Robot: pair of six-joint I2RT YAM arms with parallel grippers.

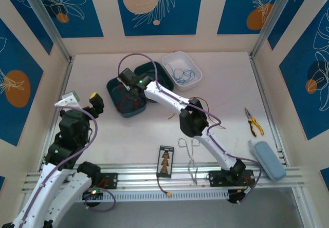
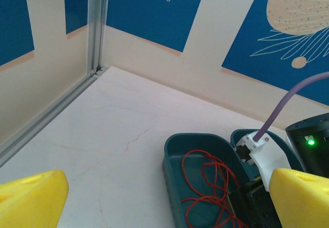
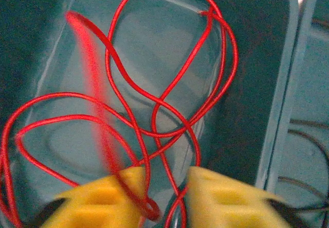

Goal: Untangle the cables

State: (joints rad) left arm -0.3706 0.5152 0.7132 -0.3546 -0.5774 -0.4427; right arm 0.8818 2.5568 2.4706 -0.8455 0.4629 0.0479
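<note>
My right pincer (image 3: 157, 200) hangs low inside the nearer teal tray (image 3: 247, 84). Its yellow fingers (image 3: 103, 197) are parted by a narrow gap. A few strands of the red cable (image 3: 169, 58) run down through that gap, but it is far wider than the wire, so I am not pinching anything. The rest of the red cable lies on the tray floor in wide loops that cross one another several times. One strand rises close to my lens and blurs.

The black cable (image 3: 308, 130) rests in the second teal tray (image 3: 313, 58), which touches the first along its long side. The blue cable (image 1: 182, 75) is coiled in the white tray (image 1: 193, 63), just beside the teal pair at the far side of the bench (image 1: 231, 84).

My left pincer (image 2: 169, 187) is held above the bench, off to the left of the trays, with its yellow fingers spread wide.

Near my bases lie silver forceps (image 1: 190, 151). Yellow-handled pliers (image 1: 253, 121) sit well apart to the right.
</note>
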